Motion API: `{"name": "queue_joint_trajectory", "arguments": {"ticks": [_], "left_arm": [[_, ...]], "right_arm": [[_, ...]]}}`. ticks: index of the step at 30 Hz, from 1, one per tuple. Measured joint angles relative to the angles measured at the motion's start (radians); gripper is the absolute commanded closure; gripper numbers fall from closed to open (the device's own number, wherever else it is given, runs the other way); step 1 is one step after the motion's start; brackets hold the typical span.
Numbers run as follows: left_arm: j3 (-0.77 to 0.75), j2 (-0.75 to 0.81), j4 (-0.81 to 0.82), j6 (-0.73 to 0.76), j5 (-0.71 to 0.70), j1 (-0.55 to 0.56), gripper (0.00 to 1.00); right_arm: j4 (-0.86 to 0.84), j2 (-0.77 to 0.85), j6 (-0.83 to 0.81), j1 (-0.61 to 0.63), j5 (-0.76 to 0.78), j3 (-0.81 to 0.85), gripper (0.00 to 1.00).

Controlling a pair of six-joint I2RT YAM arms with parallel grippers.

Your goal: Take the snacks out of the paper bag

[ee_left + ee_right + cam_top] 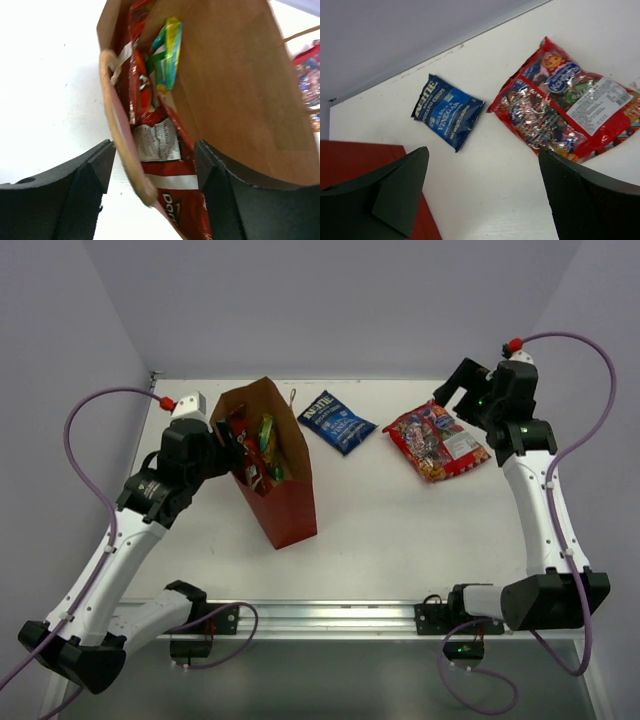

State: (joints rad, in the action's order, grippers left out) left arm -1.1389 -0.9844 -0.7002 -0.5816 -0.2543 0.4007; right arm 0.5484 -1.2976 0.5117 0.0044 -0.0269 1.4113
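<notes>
Snacks lie in two places. The blue packet [336,422] and the larger red multicolour packet [437,440] rest flat on the far part of the table [400,530], apart from the paper bag [285,495], probably to keep them clear of it. The bag sits left of centre with its mouth open toward the left end effector [155,165]; whether it stands or leans I cannot tell. Inside are a green-yellow packet [167,55] and red chip bags [170,190]. The left end effector is well open and grips nothing. Its fingers straddle the bag's rim, a cord handle [117,145] and the nearest red chip bag, seemingly lined up to pinch that rim. The right end effector [482,160] is spread wide and empty, hanging high above the table near the multicolour packet.
</notes>
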Motion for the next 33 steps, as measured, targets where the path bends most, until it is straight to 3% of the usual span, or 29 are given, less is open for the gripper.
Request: {"name": "queue_joint_trajectory", "arguments": {"ticks": [3,7,13,19,27,33], "left_arm": [[0.026,-0.010,-0.016,-0.012,-0.017,0.000,0.40],[0.041,-0.042,-0.028,-0.029,-0.026,0.000,0.64],[0.041,-0.057,-0.024,-0.017,-0.037,0.000,0.83],[0.027,-0.088,-0.003,0.115,-0.033,0.000,1.00],[-0.059,-0.186,0.033,0.350,0.032,0.000,1.00],[-0.139,-0.229,0.034,0.418,0.100,0.000,1.00]], "right_arm": [[0.012,0.001,-0.019,0.064,-0.010,0.013,0.06],[0.024,0.014,-0.042,0.144,-0.020,0.014,0.06],[0.027,0.072,-0.093,0.271,-0.019,0.014,0.06],[0.027,0.151,-0.148,0.386,-0.021,0.014,0.06],[0.052,0.164,-0.171,0.583,-0.019,0.119,0.08],[0.059,0.093,-0.126,0.754,-0.016,0.267,0.13]]}}
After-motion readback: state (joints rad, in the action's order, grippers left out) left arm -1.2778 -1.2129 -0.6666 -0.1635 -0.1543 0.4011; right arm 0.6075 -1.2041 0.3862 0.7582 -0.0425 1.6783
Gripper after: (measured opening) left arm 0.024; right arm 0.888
